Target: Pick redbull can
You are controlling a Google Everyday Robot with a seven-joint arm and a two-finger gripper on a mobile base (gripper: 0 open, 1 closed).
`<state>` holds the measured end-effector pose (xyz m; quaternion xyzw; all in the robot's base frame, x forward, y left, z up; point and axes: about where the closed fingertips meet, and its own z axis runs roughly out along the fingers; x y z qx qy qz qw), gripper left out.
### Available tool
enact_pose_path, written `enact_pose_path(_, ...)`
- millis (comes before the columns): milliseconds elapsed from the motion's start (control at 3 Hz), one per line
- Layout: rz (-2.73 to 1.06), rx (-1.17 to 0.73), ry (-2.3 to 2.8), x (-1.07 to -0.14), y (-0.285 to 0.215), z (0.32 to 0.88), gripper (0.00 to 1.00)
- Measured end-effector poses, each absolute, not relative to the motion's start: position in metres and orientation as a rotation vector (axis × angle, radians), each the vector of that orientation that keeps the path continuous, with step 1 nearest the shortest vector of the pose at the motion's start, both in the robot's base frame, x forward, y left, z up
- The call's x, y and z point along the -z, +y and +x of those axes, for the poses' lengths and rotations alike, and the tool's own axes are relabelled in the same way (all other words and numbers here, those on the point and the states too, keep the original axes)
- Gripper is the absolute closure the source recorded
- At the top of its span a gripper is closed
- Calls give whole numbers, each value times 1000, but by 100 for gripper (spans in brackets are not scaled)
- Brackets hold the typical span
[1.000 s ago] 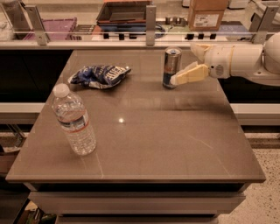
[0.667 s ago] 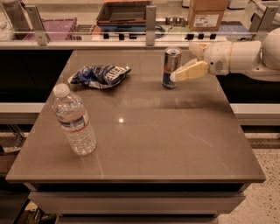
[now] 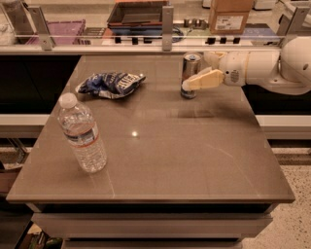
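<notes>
The redbull can (image 3: 190, 67) stands upright on the grey table (image 3: 160, 160), at its far right part. It is slim, silver and blue, with a silver top. My gripper (image 3: 196, 74) reaches in from the right on a white arm (image 3: 272, 68). It is open, and its cream near finger (image 3: 204, 80) crosses in front of the can's lower half. The can still rests on the table.
A crumpled blue and white snack bag (image 3: 111, 84) lies at the far left of the table. A clear water bottle with a white cap (image 3: 81, 133) stands at the near left. Behind the table runs a counter with trays (image 3: 138, 13) and a cardboard box (image 3: 229, 14).
My gripper has moved left toward the can; its near finger now overlaps the can's lower half. The can, bag and bottle have not moved.
</notes>
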<state>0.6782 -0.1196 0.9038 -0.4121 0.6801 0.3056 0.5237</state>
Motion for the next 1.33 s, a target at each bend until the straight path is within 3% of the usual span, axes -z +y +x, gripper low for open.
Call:
enact_pose_path(1000,-920,-738,1637,-894,-110,684,0)
enact_pose_path(1333,-924,-742,1635,-893,-107,684,19)
